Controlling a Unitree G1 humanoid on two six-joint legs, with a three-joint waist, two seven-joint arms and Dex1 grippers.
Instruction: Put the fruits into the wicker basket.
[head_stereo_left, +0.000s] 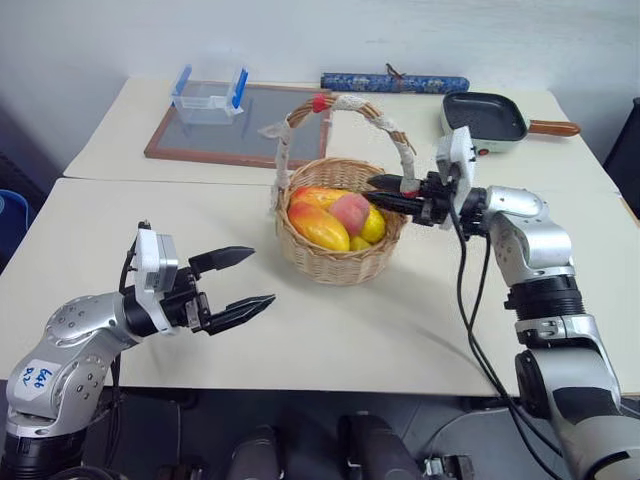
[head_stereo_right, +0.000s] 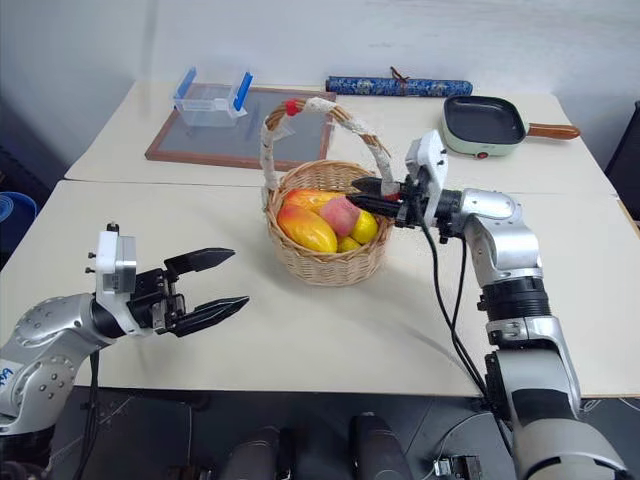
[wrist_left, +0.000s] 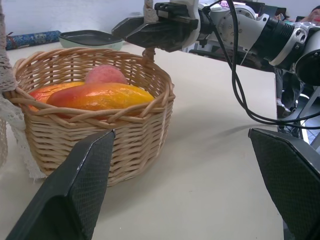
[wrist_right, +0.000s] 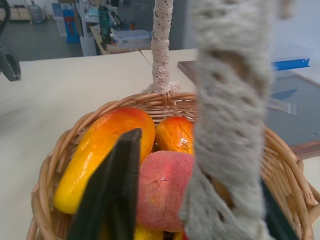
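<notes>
With our right end effector (head_stereo_left: 385, 192) nearly together over the basket (head_stereo_left: 340, 255), beside the peach (head_stereo_left: 350, 212), we should close on the handle (head_stereo_left: 395, 135).

Bright even indoor light, soft shadow beside the wicker basket (head_stereo_left: 335, 255), handle wrap (wrist_right: 227, 125) blurred close to lens

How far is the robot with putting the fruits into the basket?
Nearly done, it seems. Mangoes, a peach and a lemon already lie in the wicker basket. The right gripper reaches over its rim; the basket's handle is between its fingers. The left gripper is open and empty. No fruit lies on the table.
</notes>
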